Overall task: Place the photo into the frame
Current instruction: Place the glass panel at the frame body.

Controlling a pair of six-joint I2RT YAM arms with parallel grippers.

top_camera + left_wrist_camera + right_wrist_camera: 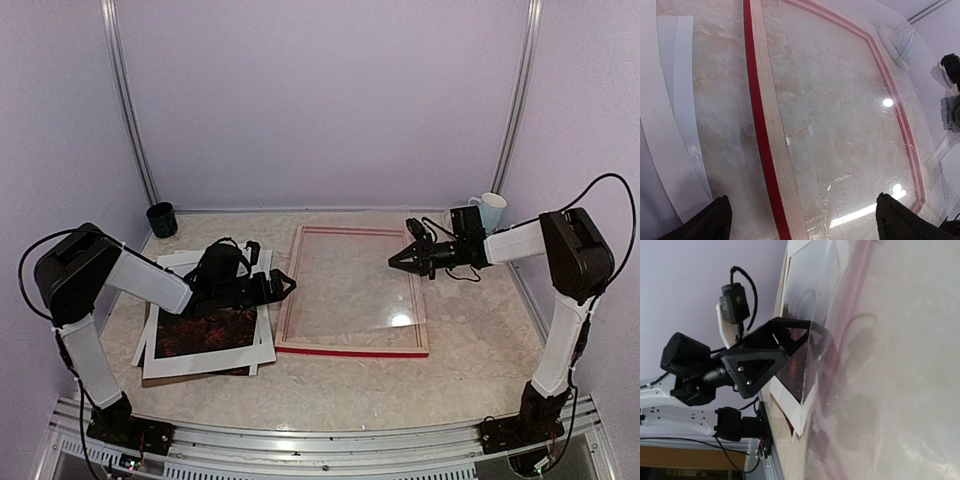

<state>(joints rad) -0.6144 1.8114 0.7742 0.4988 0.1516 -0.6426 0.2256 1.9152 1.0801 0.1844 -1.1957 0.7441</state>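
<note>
The frame (350,351) lies flat in the middle of the table, red edge toward me, with a clear pane held over it. In the left wrist view its red and pale wood left rail (771,150) runs between my fingertips (715,220). My left gripper (285,284) stands open just above that rail with nothing between its fingers. The photo (200,330), dark reddish-brown, lies left of the frame under a white mat (205,362); the right wrist view shows the photo (799,371) below the left gripper (775,355). My right gripper (395,261) is shut on the clear pane over the frame's right rail.
A brown backing board (215,374) pokes out beneath the mat. A dark green cup (161,218) stands at the back left. A white mug (490,210) is at the back right behind the right arm. White walls enclose the table on three sides.
</note>
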